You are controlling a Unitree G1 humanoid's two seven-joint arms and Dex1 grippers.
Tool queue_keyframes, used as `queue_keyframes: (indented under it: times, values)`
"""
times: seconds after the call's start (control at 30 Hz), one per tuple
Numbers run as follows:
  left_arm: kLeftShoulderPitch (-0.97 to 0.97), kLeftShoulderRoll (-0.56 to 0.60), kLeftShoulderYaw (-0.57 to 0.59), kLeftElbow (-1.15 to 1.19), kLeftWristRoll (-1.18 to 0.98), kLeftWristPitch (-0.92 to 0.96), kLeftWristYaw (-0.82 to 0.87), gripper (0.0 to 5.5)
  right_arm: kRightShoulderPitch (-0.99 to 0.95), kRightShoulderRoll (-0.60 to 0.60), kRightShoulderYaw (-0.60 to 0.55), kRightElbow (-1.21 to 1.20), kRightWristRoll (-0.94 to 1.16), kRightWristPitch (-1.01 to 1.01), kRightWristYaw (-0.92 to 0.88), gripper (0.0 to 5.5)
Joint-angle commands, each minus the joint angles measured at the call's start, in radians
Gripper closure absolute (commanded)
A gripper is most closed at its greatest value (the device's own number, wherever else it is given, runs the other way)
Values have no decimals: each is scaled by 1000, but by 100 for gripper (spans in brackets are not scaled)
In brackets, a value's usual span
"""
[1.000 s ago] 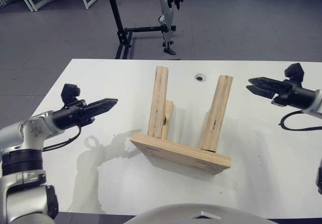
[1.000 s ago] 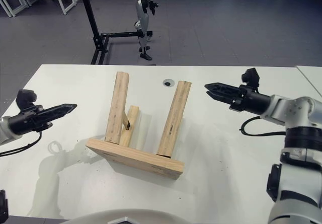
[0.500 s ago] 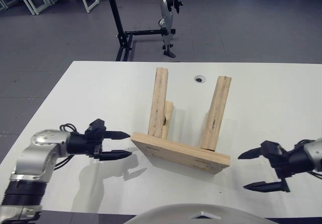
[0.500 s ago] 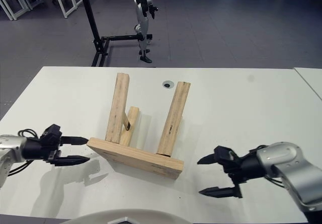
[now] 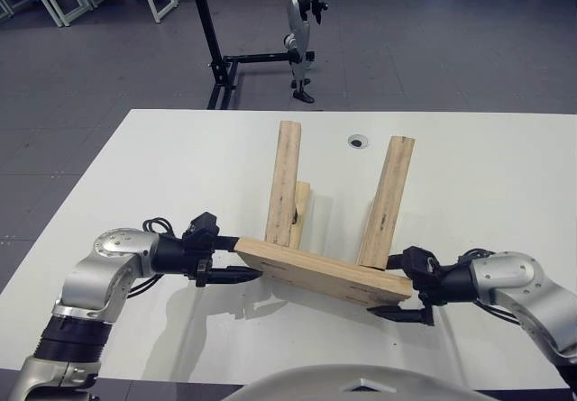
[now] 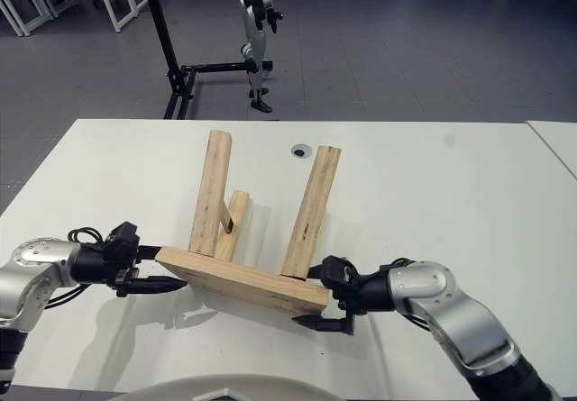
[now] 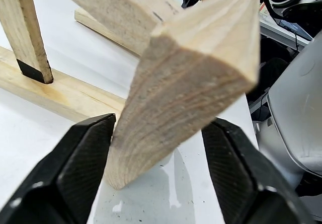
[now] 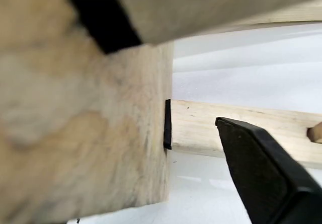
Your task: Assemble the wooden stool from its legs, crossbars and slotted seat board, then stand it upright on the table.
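From the head cameras I see the half-built pale wooden stool lying at the 6 o'clock side of the white tabletop surface. Its long slotted seat board of light wood runs from about 9 o'clock to 4 o'clock. Two flat wooden legs stick out of the board toward 12 o'clock, the taller left leg and the right leg, which tilts slightly toward 1 o'clock. Another wooden leg sits lower down, just beside the left leg on its 3 o'clock side, joined to it by a short crossbar. A small dark round hole in the surface lies past the legs at 12 o'clock, between their tips. My left gripper is at the board's 9 o'clock end with its jaws spread apart, one black finger on either side of the end. In the left wrist view the board's corner sits between the two fingers, and I cannot tell whether they press on the wood. My right gripper is at the board's 4 o'clock end, its jaws likewise apart and bracketing that end. The right wrist view shows one finger clear of the wood.
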Motion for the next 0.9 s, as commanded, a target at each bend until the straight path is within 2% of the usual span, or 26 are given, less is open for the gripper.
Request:
queue_keyframes:
  times: [0.03,0.13,0.27,0.37,0.5,0.67,0.8,0.9]
  values:
    - [-7,-13,-12,-14,-2,7,24,310,-36,1,-25,7,48,64,-11,198]
    - [-4,-17,-9,-20,-16,17,24,334,-77,10,-70,-2,160,162,-2,252]
    - [-18,-2,7,-63,-90,130,23,350,-180,71,-190,19,442,385,-34,331]
    - [-65,40,27,-99,-177,276,22,361,-258,85,-263,76,613,537,-52,344]
    - [-121,54,77,-129,-300,403,36,368,-276,43,-278,103,692,620,-28,351]
    - [-178,72,184,-192,-569,656,91,368,-373,27,-351,239,961,842,-90,356]
    - [-252,80,231,-159,-701,778,168,368,-490,-4,-339,380,1199,916,-213,356]
    - [-320,91,224,-72,-783,898,225,368,-579,-96,-208,533,1487,897,-333,356]
